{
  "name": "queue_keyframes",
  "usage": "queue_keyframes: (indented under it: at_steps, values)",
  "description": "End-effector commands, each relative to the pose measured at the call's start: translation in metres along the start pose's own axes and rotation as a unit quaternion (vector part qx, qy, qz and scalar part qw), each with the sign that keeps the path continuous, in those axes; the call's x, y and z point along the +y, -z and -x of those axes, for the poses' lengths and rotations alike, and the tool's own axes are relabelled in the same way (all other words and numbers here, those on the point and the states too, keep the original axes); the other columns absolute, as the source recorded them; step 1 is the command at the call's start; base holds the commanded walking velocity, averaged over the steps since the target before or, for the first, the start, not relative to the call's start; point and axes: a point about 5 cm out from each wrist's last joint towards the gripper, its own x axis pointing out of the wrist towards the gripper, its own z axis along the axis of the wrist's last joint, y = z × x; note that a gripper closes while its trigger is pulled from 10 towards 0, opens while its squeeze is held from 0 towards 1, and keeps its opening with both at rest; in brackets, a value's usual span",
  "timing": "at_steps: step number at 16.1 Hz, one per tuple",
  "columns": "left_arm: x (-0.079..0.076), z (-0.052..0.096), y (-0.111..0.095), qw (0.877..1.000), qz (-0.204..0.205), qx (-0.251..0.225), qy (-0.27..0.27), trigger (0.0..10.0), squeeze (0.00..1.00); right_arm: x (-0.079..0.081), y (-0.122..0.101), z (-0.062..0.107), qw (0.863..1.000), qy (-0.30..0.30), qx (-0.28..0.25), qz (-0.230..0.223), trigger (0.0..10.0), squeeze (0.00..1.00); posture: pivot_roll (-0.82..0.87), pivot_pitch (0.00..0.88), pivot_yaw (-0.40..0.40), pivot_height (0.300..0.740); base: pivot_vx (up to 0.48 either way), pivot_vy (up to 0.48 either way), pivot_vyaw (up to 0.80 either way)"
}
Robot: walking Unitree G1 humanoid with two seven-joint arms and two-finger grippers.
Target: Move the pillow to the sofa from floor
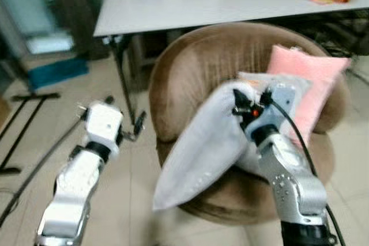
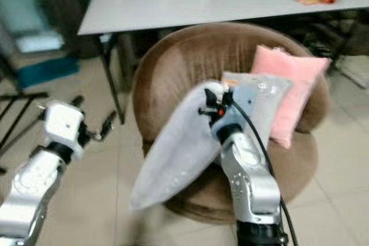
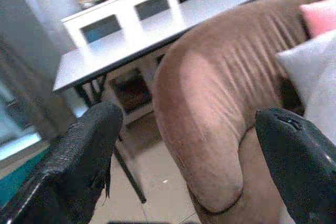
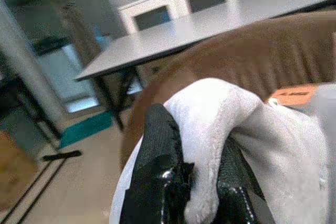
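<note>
At frame centre, our right claw point(image 1: 237, 97) pinches a corner of the white pillow point(image 1: 199, 148), dangling over the brown sofa point(image 1: 196, 67); our left claw point(image 3: 184, 145) gapes wide. Next, we judge: lower, release.

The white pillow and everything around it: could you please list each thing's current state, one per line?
White pillow: pinched at its upper corner, hanging over the sofa's front edge.
Right pincer: shut on the white pillow.
Left pincer: open, holding nothing, beside the sofa.
Brown sofa: upright, cushions on its seat.
Pink pillow: leaning on the backrest.
Grey pillow: leaning in front of the pink pillow.
</note>
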Motion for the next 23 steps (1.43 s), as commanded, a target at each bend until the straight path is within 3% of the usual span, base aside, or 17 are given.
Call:
queue_keyframes:
  at_steps: [1,4,10,16,20,23]
  values:
    - [0.003,0.005,0.005,1.0,-0.007,0.015,-0.001,10.0,0.0,0.01,-0.01,-0.005,0.999,-0.024,-0.023,0.006,10.0,0.0,-0.04,0.0,0.037,0.74,0.0,0.0,0.0]
    - [0.001,0.007,0.005,1.0,0.002,0.015,0.009,10.0,0.0,0.01,-0.003,-0.013,0.999,-0.041,0.008,0.028,10.0,0.0,-0.03,0.0,0.021,0.74,0.0,0.0,0.0]
    - [-0.005,0.013,0.011,0.999,0.01,0.032,0.024,10.0,0.0,0.009,-0.006,-0.026,0.998,-0.047,0.003,0.031,10.0,0.0,-0.01,0.0,-0.016,0.74,0.294,0.0,0.0]
    - [-0.005,0.014,0.011,0.999,0.007,0.038,0.028,10.0,0.0,0.007,-0.008,-0.028,0.999,-0.043,-0.003,0.031,10.0,0.0,-0.01,0.0,-0.006,0.74,0.321,0.0,0.0]
    - [-0.006,0.013,0.01,0.999,0.005,0.036,0.033,10.0,0.0,0.009,-0.01,-0.029,0.998,-0.05,-0.008,0.034,10.0,0.0,-0.02,0.0,0.001,0.74,0.323,0.0,-0.7]
    - [-0.006,0.013,0.01,0.999,0.003,0.036,0.036,10.0,0.0,0.011,-0.012,-0.03,0.998,-0.056,-0.012,0.034,10.0,0.0,-0.01,0.0,-0.002,0.74,0.317,0.0,0.0]
